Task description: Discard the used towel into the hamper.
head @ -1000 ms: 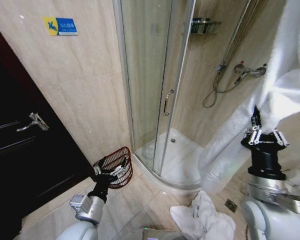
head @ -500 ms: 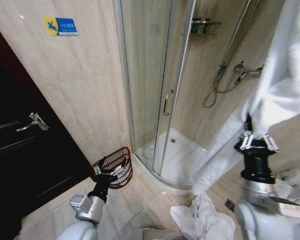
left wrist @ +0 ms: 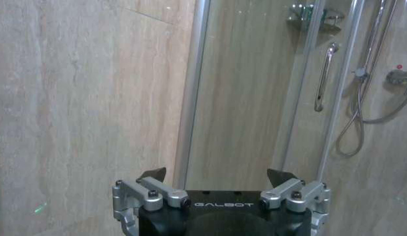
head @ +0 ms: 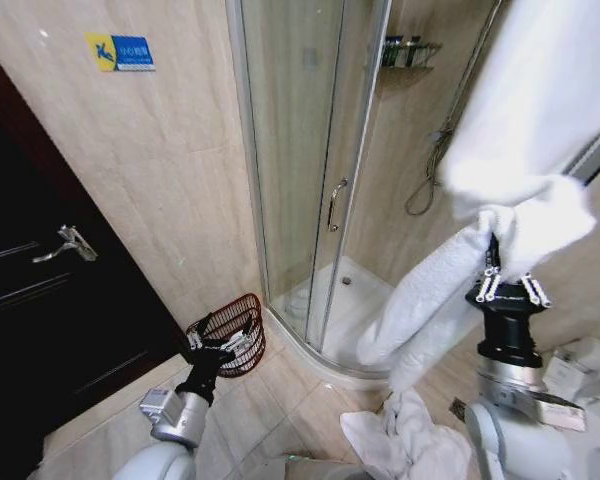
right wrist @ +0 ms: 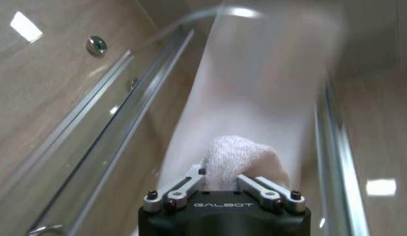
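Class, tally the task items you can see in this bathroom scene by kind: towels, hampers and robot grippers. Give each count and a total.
Towels: 2, a held white towel and a floor towel
Hampers: 1, hamper
Grippers: 2, left gripper, right gripper
Total: 5

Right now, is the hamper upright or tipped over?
Upright: the hamper stands on the floor by the wall, its open mouth facing up. The left tool sits in front of it.

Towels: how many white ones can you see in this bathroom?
2. One towel hangs at the right, pinched by the right gripper; another towel lies crumpled on the floor below. More may be hidden.
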Controlling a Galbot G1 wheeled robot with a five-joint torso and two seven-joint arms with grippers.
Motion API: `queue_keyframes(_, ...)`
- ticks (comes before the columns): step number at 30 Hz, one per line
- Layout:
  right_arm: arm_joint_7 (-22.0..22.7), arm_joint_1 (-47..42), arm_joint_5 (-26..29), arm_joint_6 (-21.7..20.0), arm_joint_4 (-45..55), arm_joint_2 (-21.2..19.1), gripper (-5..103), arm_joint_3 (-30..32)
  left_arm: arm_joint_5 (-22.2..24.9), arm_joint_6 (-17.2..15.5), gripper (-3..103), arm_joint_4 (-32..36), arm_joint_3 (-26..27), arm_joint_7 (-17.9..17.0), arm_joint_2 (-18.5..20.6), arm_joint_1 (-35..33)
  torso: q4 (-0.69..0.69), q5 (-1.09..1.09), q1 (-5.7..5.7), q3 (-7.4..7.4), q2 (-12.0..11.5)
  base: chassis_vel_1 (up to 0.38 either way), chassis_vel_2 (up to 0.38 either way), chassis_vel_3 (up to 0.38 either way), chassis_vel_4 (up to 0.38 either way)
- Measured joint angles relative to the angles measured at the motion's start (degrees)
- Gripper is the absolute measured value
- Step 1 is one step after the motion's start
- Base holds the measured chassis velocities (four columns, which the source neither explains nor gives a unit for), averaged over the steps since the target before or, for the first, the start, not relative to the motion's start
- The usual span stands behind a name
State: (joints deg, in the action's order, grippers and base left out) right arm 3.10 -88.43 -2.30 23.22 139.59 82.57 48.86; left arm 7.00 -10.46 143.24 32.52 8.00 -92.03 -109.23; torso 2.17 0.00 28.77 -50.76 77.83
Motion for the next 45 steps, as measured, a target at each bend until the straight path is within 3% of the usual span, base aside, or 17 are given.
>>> queue_keyframes(10,0.6,3.8,-4.2,3.9,0.7,-5.9,5,10.5,0.0,0.0,100,0.0,0.0,0.0,0.0,0.0,0.0,0.04,0.0,-0.01,0.0,0.0,0.0,0.0,0.0)
queue_keyframes(13,1.1,4.4,-2.1,2.8,3.0,-8.8,5,12.8,0.0,0.0,100,0.0,0.0,0.0,0.0,0.0,-0.01,-0.06,0.0,0.01,0.0,0.0,0.0,0.0,0.0)
queue_keyframes(16,0.8,5.1,-0.2,1.5,3.7,-11.5,5,15.3,0.0,0.0,100,0.0,0.0,0.0,0.0,0.0,0.0,0.02,0.0,0.0,0.0,0.0,0.0,0.0,0.0)
queue_keyframes(19,0.4,5.6,2.8,0.3,3.8,-14.2,5,18.1,0.0,0.0,100,0.0,0.0,0.0,0.0,0.0,0.0,-0.03,0.0,0.01,0.0,0.0,0.0,0.0,0.0)
queue_keyframes(21,0.3,5.3,7.7,-2.2,3.9,-15.8,5,19.6,0.0,0.0,100,0.0,0.0,0.0,0.0,0.0,0.0,0.0,0.0,0.0,0.0,0.0,0.0,0.0,0.0)
queue_keyframes(24,0.2,4.8,10.3,-3.1,3.9,-16.0,5,20.1,0.0,0.0,100,0.0,0.0,0.0,0.0,0.0,-0.01,0.02,0.0,0.0,0.0,0.0,0.0,0.0,0.0)
queue_keyframes(27,0.2,4.8,11.4,-0.9,3.8,-15.4,5,19.6,0.0,0.0,100,0.0,0.0,0.0,0.0,0.0,0.0,-0.01,0.0,0.0,0.0,0.0,0.0,0.0,0.0)
queue_keyframes(31,0.5,4.8,13.4,-0.9,3.8,-15.4,5,19.3,0.0,0.0,100,0.0,0.0,0.0,0.0,0.0,0.0,0.0,0.0,0.0,0.0,0.0,0.0,0.0,0.0)
queue_keyframes(37,2.3,5.0,19.7,-5.6,3.7,-16.5,5,18.9,0.0,0.0,100,0.0,0.0,0.0,0.0,0.0,0.0,0.0,0.0,0.0,0.0,0.0,0.0,0.0,0.0)
queue_keyframes(45,2.4,5.8,20.9,-5.9,3.7,-17.8,5,20.0,0.0,0.0,100,0.0,0.0,0.0,0.0,0.0,0.0,0.0,0.0,0.0,0.0,0.0,0.0,0.0,0.0)
